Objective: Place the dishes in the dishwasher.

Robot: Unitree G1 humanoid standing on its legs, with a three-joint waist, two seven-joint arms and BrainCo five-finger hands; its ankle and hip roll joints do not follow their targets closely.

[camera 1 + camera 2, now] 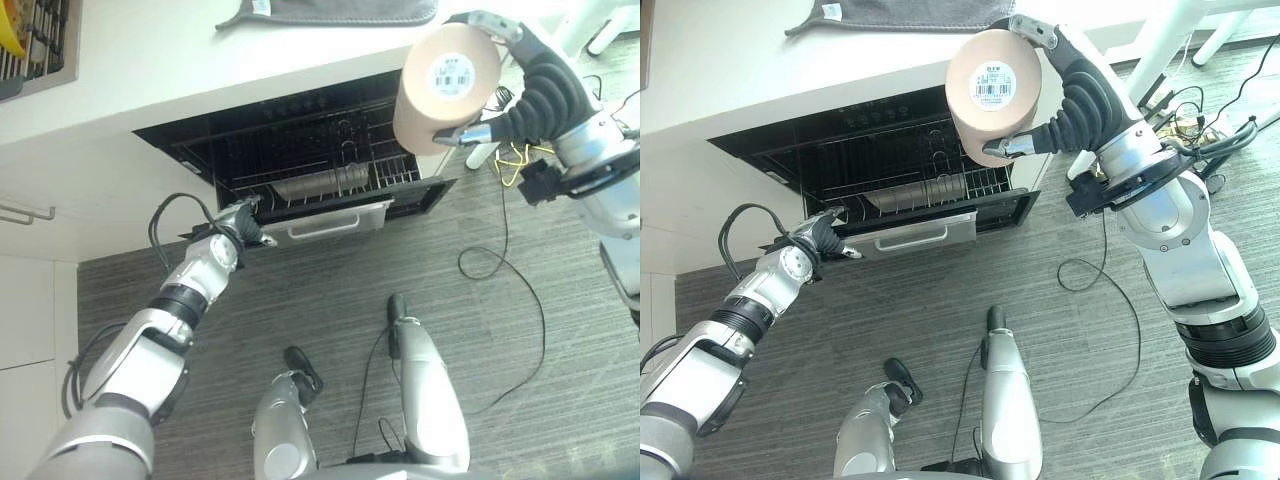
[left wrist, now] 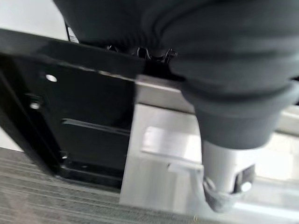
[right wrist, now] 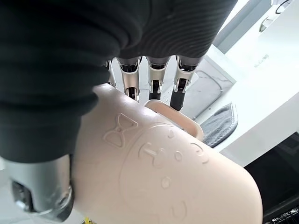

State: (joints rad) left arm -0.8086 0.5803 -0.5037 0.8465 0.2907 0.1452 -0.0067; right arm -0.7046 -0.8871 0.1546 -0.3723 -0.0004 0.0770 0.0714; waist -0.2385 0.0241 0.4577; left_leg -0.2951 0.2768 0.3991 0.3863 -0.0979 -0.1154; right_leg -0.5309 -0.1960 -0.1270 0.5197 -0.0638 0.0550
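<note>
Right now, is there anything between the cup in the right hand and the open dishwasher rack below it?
Nothing visible blocks the way. The right hand holds the beige cup above the rack's right side. The left hand is at the rack's front left corner, aside from the cup's path. A metal dish lies further left in the rack.

Beige cup [image 1: 445, 85] above open dishwasher [image 1: 300, 165]

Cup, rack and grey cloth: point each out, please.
Cup [image 1: 992, 92], right eye view, on its labelled base.
Rack [image 1: 322, 182], left eye view, on its wire middle.
Grey cloth [image 1: 335, 10], left eye view, on its middle.
</note>
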